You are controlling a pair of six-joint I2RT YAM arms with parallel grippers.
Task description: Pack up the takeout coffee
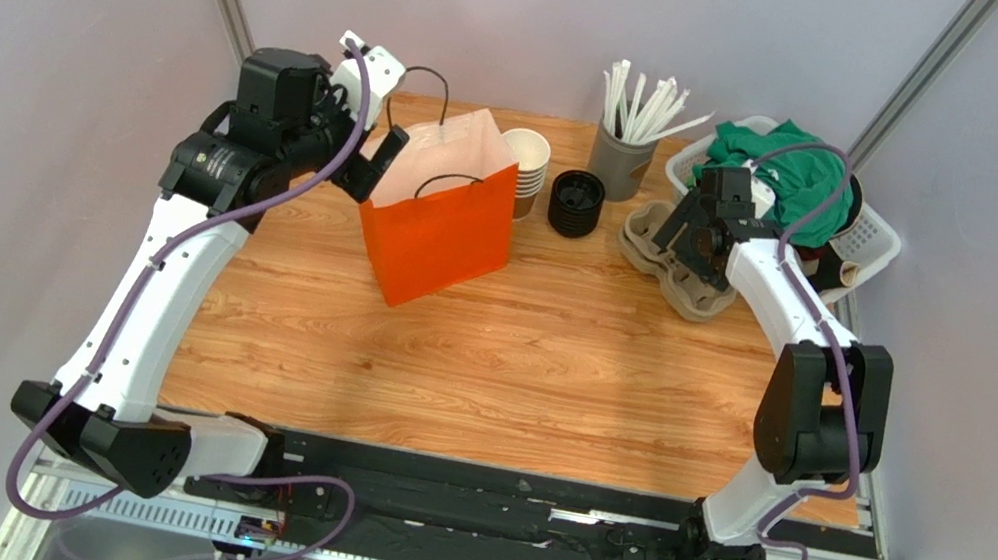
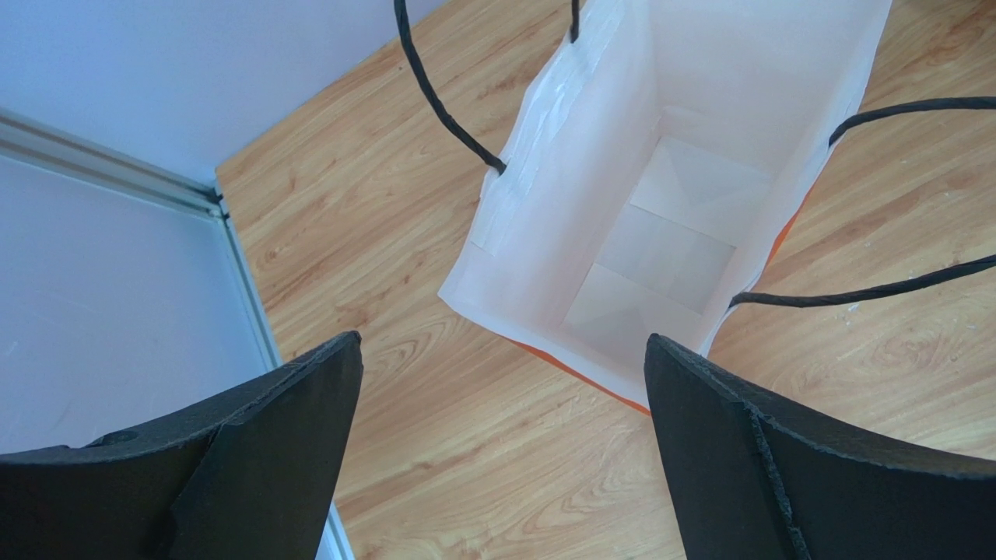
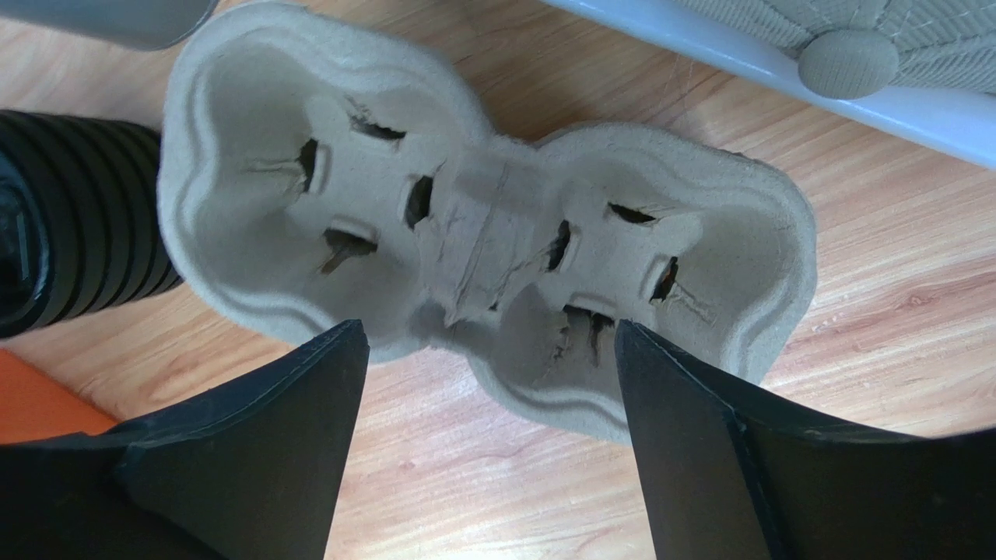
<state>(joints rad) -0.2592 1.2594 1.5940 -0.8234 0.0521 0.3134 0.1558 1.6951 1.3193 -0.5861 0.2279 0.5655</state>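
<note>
No single lidded coffee cup shows in any view. The orange paper bag (image 1: pixel 437 232) stands open at the back left of the table. In the left wrist view its white inside (image 2: pixel 690 175) looks empty. My left gripper (image 1: pixel 381 166) is open and empty, hovering at the bag's left rim (image 2: pixel 503 344). My right gripper (image 1: pixel 689 229) is open and empty just above the near edge of a grey pulp cup carrier (image 3: pixel 468 210), which has nothing in its two pockets.
A stack of lidless paper cups (image 1: pixel 526 163) and a stack of black lids (image 1: pixel 575 202) stand to the right of the bag. A grey holder of white straws (image 1: pixel 623 149) and a white basket (image 1: pixel 869 243) with green cloth sit at the back right.
</note>
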